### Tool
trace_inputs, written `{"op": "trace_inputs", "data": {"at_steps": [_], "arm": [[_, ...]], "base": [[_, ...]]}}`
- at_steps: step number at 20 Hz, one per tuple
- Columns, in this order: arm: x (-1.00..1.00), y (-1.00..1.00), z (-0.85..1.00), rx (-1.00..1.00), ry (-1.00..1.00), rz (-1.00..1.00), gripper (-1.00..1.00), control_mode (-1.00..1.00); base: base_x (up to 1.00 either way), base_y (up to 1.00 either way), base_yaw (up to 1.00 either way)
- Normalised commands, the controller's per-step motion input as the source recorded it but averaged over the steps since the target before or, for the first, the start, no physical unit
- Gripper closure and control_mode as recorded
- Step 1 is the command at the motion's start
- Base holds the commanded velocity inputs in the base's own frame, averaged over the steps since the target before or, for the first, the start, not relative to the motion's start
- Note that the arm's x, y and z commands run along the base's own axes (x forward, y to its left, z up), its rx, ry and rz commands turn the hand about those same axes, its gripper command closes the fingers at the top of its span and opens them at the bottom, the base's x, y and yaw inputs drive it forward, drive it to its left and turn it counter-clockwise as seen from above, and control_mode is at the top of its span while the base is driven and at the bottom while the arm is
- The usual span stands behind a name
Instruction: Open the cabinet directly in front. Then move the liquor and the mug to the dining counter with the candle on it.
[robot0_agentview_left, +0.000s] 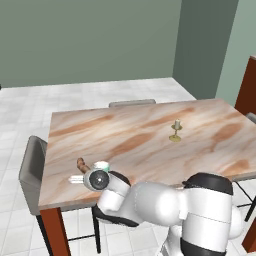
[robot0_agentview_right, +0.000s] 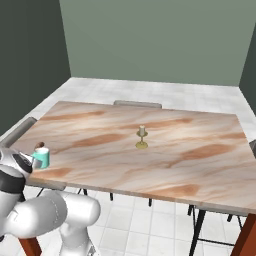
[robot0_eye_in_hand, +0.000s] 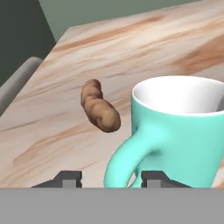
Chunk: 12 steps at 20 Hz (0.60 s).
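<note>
The teal mug (robot0_eye_in_hand: 183, 131) with a white inside stands upright on the dining counter (robot0_agentview_left: 150, 135), near its front left corner (robot0_agentview_right: 190, 150). In the hand view my gripper (robot0_eye_in_hand: 113, 178) is open. Its two dark fingertips (robot0_eye_in_hand: 70, 177) stand on either side of the mug's handle, with a small gap on each side. The mug (robot0_agentview_left: 101, 165) sits just beyond my hand in the left base view, and at the counter's left edge in the right base view (robot0_agentview_right: 41, 158). The candle (robot0_agentview_left: 176, 131) stands upright mid-counter (robot0_agentview_right: 142, 137). The liquor and the cabinet are out of view.
A small brown lumpy item (robot0_eye_in_hand: 99, 107) lies on the counter just past the mug (robot0_agentview_right: 41, 145). Grey chairs stand at the counter's left end (robot0_agentview_left: 32, 175) and far side (robot0_agentview_left: 132, 103). Reddish-brown wood (robot0_agentview_left: 247, 85) rises at the right edge.
</note>
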Motion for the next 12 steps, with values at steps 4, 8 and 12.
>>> {"op": "trace_inputs", "data": {"at_steps": [4,8,12], "arm": [[-0.43,-0.38,-0.02,0.1,-0.06,0.0,-1.0,-1.0],[-0.47,-0.44,0.0,0.12,-0.09,0.0,-1.0,-1.0],[-0.32,-0.08,0.15,0.11,-0.11,0.01,-1.0,-1.0]], "base": [[0.0,0.0,0.0],[0.0,0.0,0.0],[0.0,0.0,0.0]]}}
